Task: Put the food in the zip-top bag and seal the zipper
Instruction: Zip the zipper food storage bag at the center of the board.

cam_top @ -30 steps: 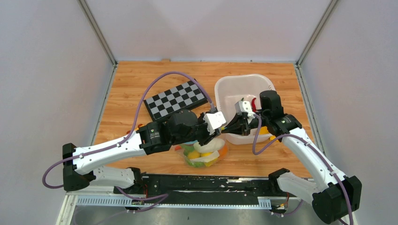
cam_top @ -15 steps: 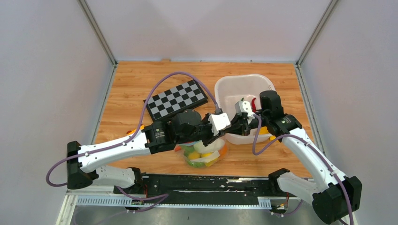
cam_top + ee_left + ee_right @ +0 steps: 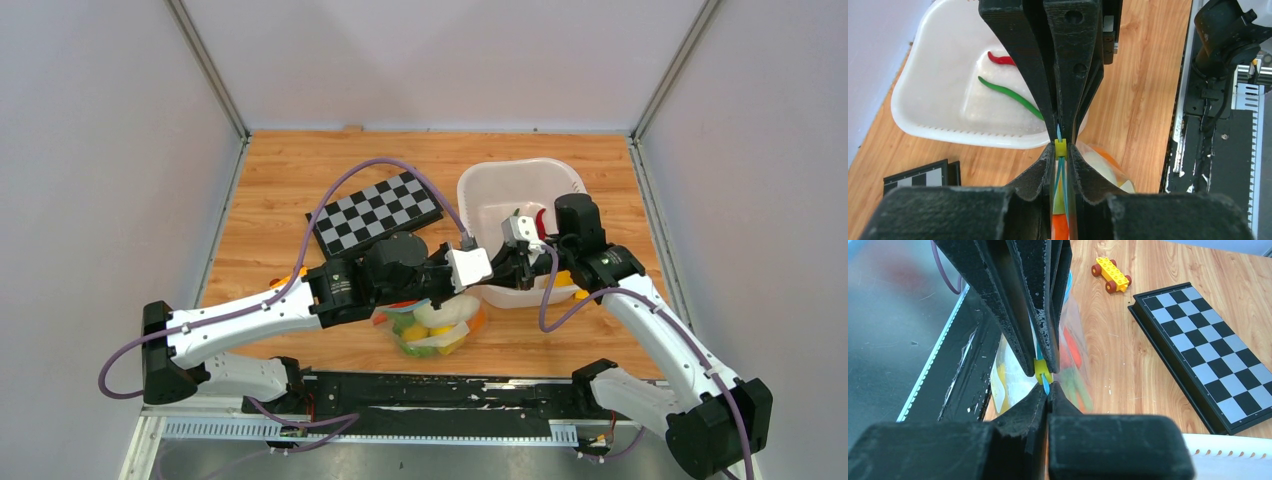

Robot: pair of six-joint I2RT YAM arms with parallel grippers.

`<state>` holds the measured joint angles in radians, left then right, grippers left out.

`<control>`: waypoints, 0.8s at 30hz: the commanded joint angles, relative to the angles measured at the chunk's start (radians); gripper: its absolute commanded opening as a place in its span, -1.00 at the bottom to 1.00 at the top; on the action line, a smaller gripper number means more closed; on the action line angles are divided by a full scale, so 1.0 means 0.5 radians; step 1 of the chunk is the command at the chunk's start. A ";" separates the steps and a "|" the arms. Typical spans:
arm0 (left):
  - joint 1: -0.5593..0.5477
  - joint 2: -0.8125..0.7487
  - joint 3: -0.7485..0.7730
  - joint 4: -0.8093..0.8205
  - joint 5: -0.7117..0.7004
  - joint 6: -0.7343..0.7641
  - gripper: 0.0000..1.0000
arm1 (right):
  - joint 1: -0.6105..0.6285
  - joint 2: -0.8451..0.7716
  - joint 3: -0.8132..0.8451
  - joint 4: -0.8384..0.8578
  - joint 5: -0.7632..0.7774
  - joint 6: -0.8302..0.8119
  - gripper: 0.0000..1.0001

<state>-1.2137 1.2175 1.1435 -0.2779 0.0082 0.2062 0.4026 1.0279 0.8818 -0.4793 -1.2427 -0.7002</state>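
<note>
The zip-top bag [image 3: 430, 325] hangs between both arms over the table's near edge, with green, yellow, white and orange food [image 3: 420, 328] inside. In the left wrist view my left gripper [image 3: 1062, 150] is shut on the zipper [image 3: 1063, 175], its fingertips pinching the yellow slider [image 3: 1061, 146]. Facing it tip to tip, my right gripper [image 3: 1048, 391] is shut on the teal end of the zipper [image 3: 1047, 386]. A red pepper [image 3: 1000, 60] and a green pepper [image 3: 1008, 95] lie in the white basket [image 3: 928, 115].
The white basket [image 3: 520, 175] stands at the back right, just behind the two grippers. A folded chessboard [image 3: 375, 212] lies behind the left arm. A yellow toy car [image 3: 1110, 272] sits on the wood left of the bag. A black rail runs along the near edge.
My left gripper has slid right along the bag's top edge up to the right gripper, and its jaws have narrowed onto the zipper. The right gripper has held still.
</note>
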 commanded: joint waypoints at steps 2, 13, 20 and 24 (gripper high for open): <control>-0.008 -0.006 -0.016 0.093 0.121 0.073 -0.61 | 0.011 -0.040 0.017 0.050 -0.070 -0.018 -1.00; -0.007 0.016 0.014 0.052 0.038 0.042 -0.36 | 0.014 -0.042 0.016 0.047 -0.073 -0.017 -1.00; -0.009 0.034 0.028 0.056 0.022 0.021 -0.43 | 0.017 -0.040 0.016 0.042 -0.068 -0.022 -1.00; -0.007 0.024 0.020 0.065 -0.011 0.014 -0.64 | 0.017 -0.040 0.019 0.043 -0.056 -0.023 -1.00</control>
<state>-1.2156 1.2350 1.1397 -0.2718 0.0105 0.2241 0.4053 1.0267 0.8818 -0.4881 -1.2415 -0.7010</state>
